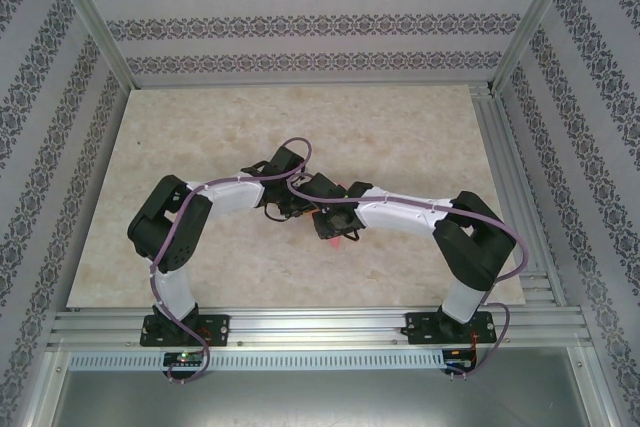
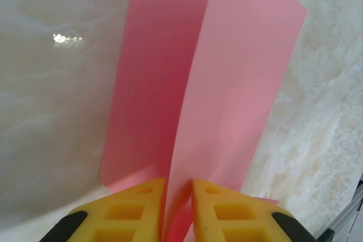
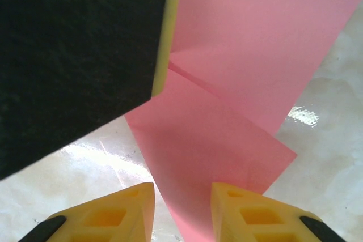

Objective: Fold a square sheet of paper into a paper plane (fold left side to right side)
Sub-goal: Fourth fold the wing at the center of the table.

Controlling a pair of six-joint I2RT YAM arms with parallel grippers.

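Holding: left gripper: jaws opening around square sheet of paper (image 2: 198, 94), flaps raised for folding | right gripper (image 3: 182, 213): jaws apart, paper straddled, grip unclear.

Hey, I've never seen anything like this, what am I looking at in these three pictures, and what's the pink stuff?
These are two robot arms bolted to a marble-patterned table. One picture looks down from above. The other two come from a camera on each wrist, with yellow fingers at the bottom edge. The pink stuff is a sheet of paper, folded with creases. The left gripper is opening its fingers around the paper. The right gripper stands around another part of it, jaws apart, beside a black block edged in yellow.
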